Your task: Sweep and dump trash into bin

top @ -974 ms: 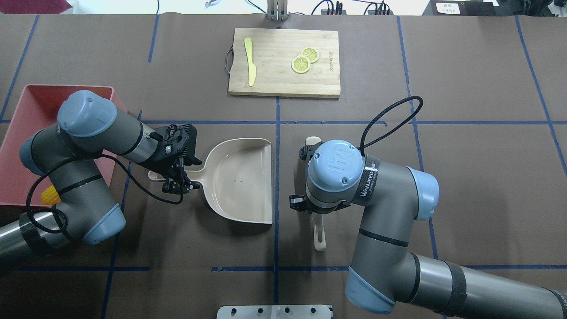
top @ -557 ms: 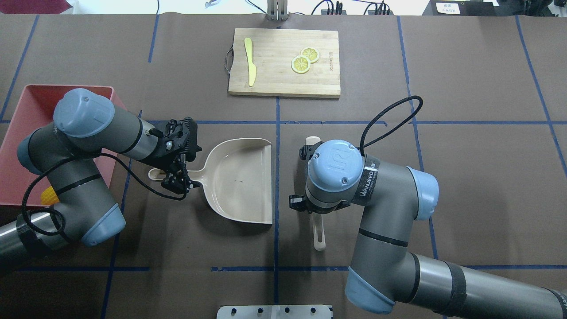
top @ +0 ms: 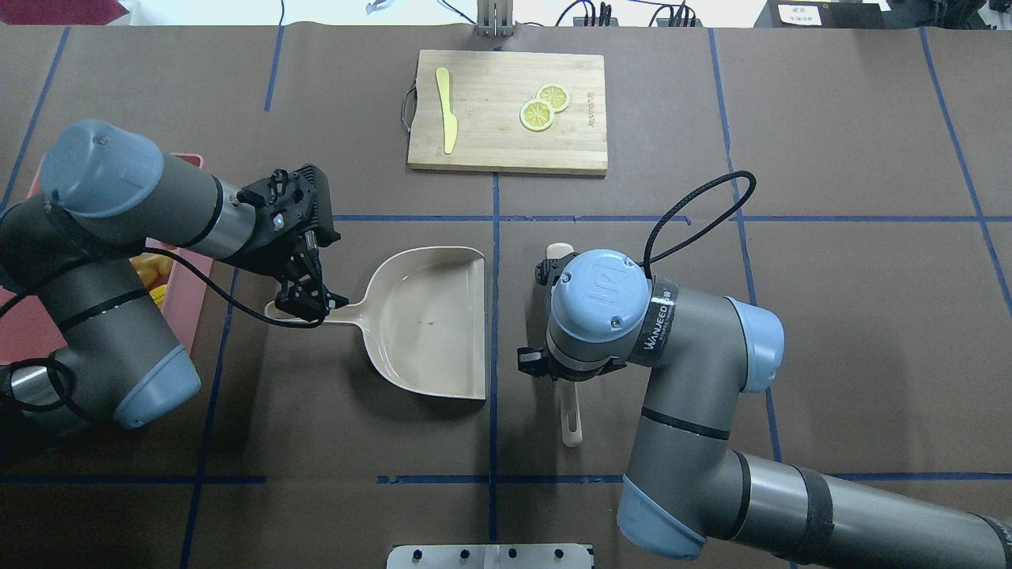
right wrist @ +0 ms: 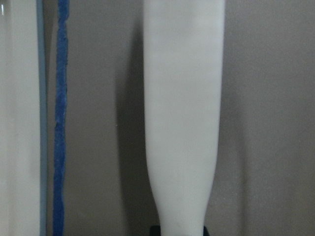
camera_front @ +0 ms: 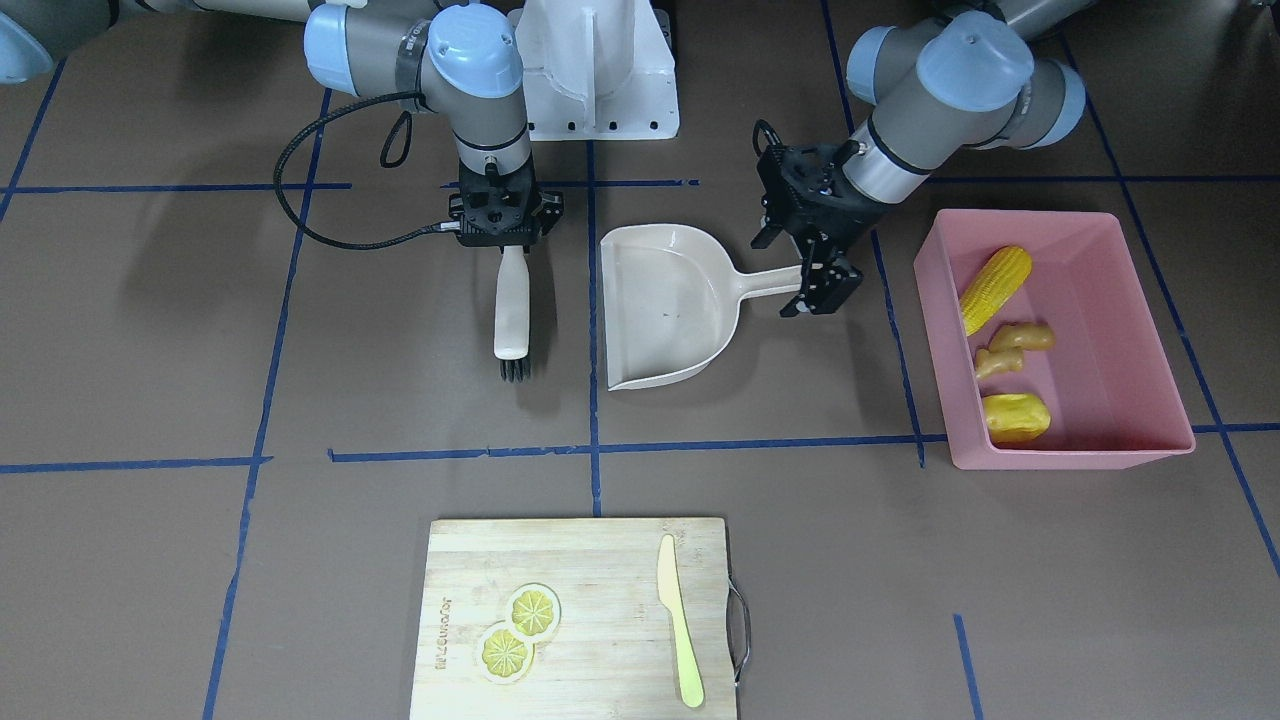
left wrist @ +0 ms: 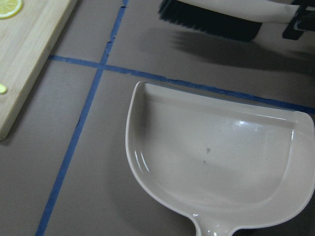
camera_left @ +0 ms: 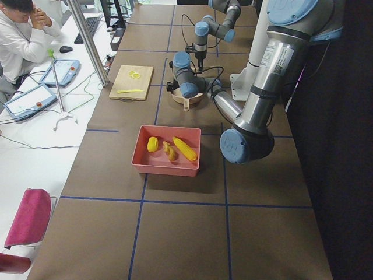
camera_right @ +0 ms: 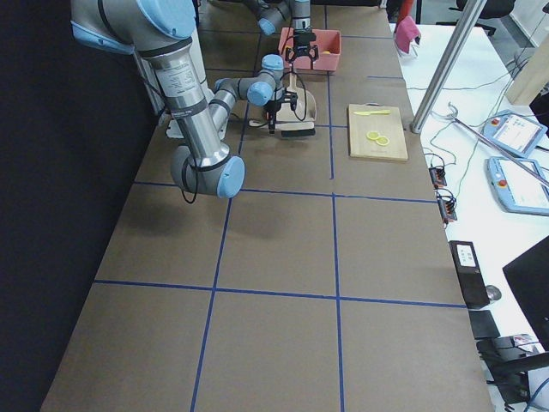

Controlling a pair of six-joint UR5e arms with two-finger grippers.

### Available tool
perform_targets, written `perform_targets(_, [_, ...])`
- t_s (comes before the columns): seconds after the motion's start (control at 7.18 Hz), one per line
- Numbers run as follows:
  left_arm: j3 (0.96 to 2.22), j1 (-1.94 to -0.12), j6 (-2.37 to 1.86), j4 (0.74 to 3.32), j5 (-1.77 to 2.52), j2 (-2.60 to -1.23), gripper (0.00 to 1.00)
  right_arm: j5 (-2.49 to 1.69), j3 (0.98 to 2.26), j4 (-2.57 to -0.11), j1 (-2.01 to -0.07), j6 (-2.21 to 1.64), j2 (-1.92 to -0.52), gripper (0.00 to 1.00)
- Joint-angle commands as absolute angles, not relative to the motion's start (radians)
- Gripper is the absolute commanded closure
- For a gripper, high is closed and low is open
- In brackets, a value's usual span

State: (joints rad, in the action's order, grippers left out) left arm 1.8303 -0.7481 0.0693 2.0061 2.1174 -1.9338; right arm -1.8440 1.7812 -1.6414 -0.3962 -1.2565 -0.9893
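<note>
Left hand [top: 307, 302] nearer dustpan [top: 427, 324] handle's end

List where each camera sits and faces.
Front-facing: across the table, facing the robot; left arm, right arm, white base.
Overhead: behind the robot, looking down; both arms.
Exterior left: table end by the pink rectangular plastic bin; left arm nearest.
Exterior right: opposite end; right arm nearest.
Left wrist: above the beige plastic dustpan; own fingers unseen.
Right wrist: close on the white plastic brush; own body unclear.
Front-facing and overhead share the wooden cutting board.
</note>
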Motion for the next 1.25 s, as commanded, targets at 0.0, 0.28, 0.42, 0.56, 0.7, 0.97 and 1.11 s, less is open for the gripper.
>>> perform_targets(0.0, [1.848, -0.825, 0.055, 1.927, 2.114, -1.902, 0.0, -1.838, 1.781, -1.641, -0.396, -1.256, -0.989, 1.0])
perform_targets(0.28, [1.842, -0.929, 0.061, 1.925, 2.123, -1.824, 0.0, -1.832, 1.782, -1.641, -0.396, -1.256, -0.991, 1.0])
perform_targets(0.42, [1.835, -1.001, 0.061, 1.913, 2.126, -1.787, 0.0, -1.83, 1.782, -1.641, -0.396, -1.256, -0.992, 1.0])
perform_targets(0.56, [1.833, -1.072, 0.054, 1.816, 2.126, -1.773, 0.0, -1.827, 1.782, -1.641, -0.399, -1.256, -0.996, 1.0])
perform_targets(0.7, [1.835, -1.154, 0.054, 1.677, 2.128, -1.775, 0.0, -1.818, 1.782, -1.641, -0.397, -1.258, -0.996, 1.0])
perform_targets(0.97, [1.815, -1.303, 0.054, 1.483, 2.132, -1.757, 0.0, -1.816, 1.782, -1.64, -0.399, -1.255, -0.996, 1.0])
perform_targets(1.11, [1.734, -1.389, 0.054, 1.456, 2.22, -1.749, 0.0, -1.815, 1.784, -1.64, -0.402, -1.255, -0.996, 1.0])
